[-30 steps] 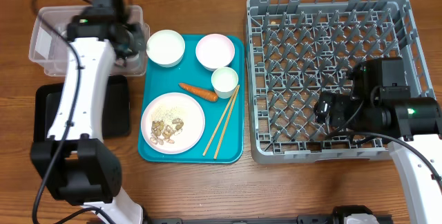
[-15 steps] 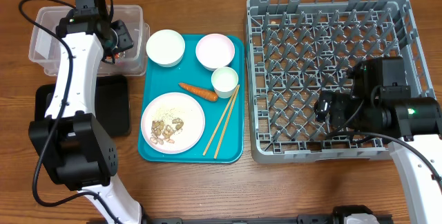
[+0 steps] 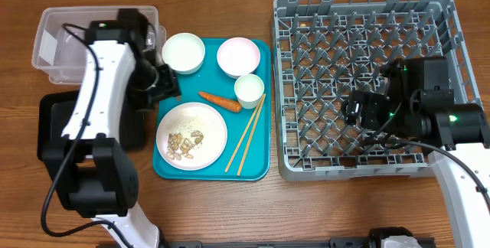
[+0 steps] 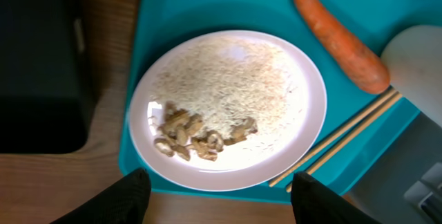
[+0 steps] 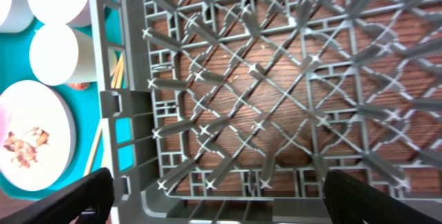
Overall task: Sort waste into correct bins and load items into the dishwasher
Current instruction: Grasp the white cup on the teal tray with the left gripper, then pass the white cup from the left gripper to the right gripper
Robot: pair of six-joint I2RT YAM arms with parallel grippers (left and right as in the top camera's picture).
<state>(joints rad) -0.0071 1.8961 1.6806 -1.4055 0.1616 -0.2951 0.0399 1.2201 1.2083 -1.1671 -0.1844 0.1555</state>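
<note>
Overhead, the left gripper [image 3: 163,83] has swung away from the clear tub [image 3: 53,45], where it hovered a second ago, and its jaws now stand spread and empty. Just ahead of them lies the round white plate [image 4: 228,106], dusted with crumbs, with beige scraps [image 4: 197,133] clumped nearest. The right gripper [image 5: 221,189] stays wide open above the grey rack [image 5: 276,79].

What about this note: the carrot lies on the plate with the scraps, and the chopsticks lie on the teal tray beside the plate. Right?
No. The carrot lies on the teal tray, off the plate; only the scraps are on the plate. The left wrist view shows it. The rest holds.
</note>
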